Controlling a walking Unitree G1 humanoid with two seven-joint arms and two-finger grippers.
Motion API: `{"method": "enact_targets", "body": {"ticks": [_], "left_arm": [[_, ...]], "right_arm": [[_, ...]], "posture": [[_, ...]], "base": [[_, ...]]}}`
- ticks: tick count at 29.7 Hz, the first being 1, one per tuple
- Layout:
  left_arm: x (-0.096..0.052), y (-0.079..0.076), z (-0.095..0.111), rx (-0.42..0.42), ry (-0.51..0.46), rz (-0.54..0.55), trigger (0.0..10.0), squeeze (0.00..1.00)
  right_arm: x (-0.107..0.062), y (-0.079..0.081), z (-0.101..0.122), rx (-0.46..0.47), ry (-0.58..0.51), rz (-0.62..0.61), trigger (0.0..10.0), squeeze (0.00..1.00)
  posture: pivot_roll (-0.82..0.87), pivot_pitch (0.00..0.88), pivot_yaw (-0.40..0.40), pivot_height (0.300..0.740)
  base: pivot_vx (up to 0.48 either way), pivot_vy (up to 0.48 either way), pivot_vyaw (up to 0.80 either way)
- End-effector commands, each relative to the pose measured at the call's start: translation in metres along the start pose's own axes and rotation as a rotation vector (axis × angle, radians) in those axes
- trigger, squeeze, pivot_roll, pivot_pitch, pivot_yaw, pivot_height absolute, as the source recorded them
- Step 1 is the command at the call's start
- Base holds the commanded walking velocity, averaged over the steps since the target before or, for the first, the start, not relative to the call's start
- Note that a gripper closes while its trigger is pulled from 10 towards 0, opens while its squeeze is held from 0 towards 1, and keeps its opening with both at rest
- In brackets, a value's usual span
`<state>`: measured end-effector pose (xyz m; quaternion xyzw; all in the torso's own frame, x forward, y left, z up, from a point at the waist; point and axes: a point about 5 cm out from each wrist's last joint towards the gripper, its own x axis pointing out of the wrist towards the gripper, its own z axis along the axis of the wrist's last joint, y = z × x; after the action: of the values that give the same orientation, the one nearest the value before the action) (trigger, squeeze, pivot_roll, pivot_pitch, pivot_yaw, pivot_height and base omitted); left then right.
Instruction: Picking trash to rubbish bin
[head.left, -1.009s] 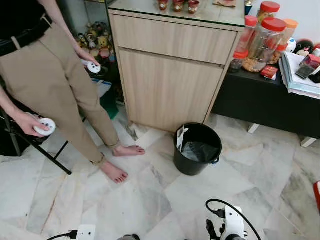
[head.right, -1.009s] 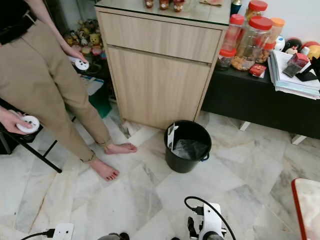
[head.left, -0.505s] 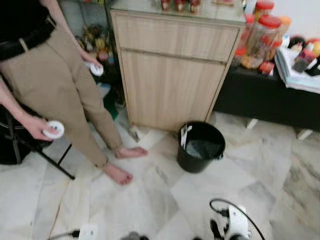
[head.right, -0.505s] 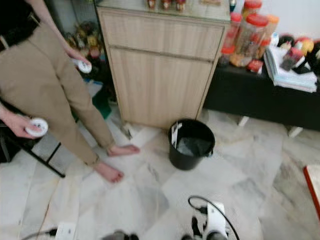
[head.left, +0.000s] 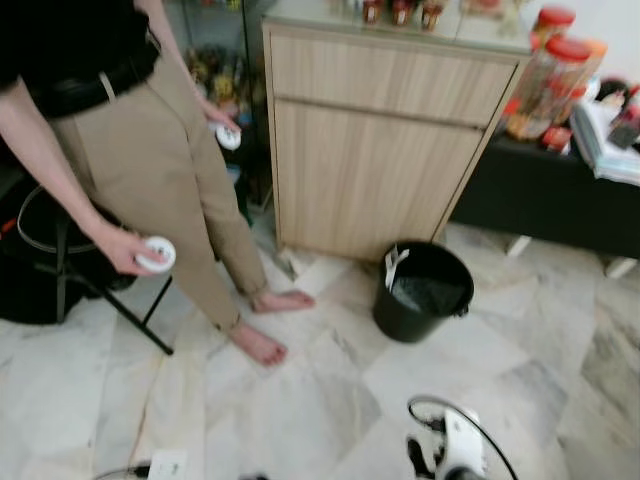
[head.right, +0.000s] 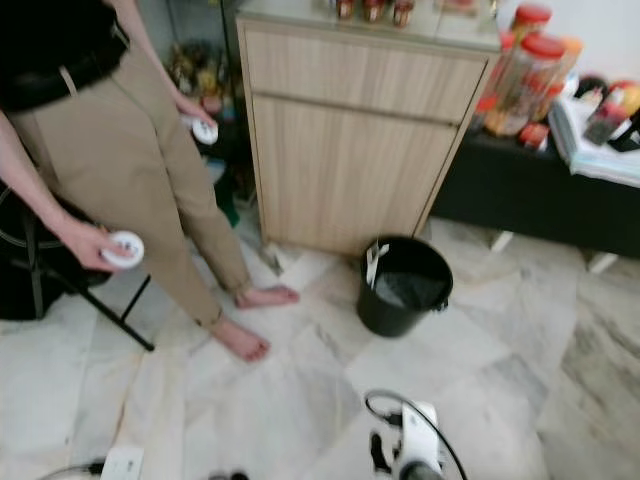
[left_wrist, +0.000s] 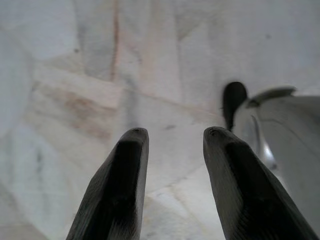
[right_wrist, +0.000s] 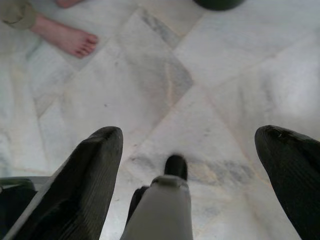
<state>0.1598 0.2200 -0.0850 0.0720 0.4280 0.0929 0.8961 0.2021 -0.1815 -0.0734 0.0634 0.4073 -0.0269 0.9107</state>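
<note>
Rubbish bin (head.left: 424, 293), black and round with a white scrap against its inner rim, stands on the marble floor (head.left: 300, 410) just before the wooden cabinet (head.left: 380, 150). A barefoot person (head.left: 150, 170) stands left of the cabinet holding white controllers (head.left: 156, 254). Left gripper (left_wrist: 172, 150) hangs over bare floor, fingers slightly parted; right gripper (right_wrist: 195, 150) gapes wide, empty.

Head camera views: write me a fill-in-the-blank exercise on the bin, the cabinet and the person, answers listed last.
1. The black rubbish bin stands on the marble floor right in front of the wooden ____.
2. The person beside the cabinet stands with ____ feet on the floor.
3. The person holds a round ____ controller in each hand.
4. The jars to the cabinet's right have ____ lids.

Missing words: cabinet; bare; white; red
</note>
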Motion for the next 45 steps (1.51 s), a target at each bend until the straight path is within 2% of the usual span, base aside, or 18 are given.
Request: {"method": "enact_targets", "body": {"ticks": [1, 15, 28, 45], "left_arm": [[-0.0017, -0.0052, -0.0058, 0.004, 0.020, -0.017, 10.0, 0.00], [-0.0005, -0.0052, -0.0021, 0.014, 0.012, -0.024, 10.0, 0.00], [0.0000, -0.0062, -0.0004, 0.012, 0.009, -0.025, 10.0, 0.00], [-0.0013, -0.0077, -0.0046, -0.002, 0.022, -0.019, 10.0, 0.00]], "right_arm": [[-0.0032, -0.0105, -0.0077, 0.003, 0.023, -0.030, 10.0, 0.00], [-0.0035, -0.0100, -0.0093, 0.009, 0.024, -0.030, 10.0, 0.00], [-0.0033, -0.0099, -0.0081, 0.009, 0.021, -0.028, 10.0, 0.00], [-0.0030, -0.0099, -0.0072, 0.008, 0.019, -0.029, 10.0, 0.00]], "posture": [[0.07, 0.178, -0.033, 0.740], [0.07, 0.148, -0.026, 0.740], [0.07, 0.170, -0.032, 0.740], [0.07, 0.192, -0.039, 0.740]], "base": [[0.000, 0.289, 0.00], [0.000, 0.281, 0.00], [0.000, 0.297, 0.00], [0.000, 0.000, 0.00]]}}
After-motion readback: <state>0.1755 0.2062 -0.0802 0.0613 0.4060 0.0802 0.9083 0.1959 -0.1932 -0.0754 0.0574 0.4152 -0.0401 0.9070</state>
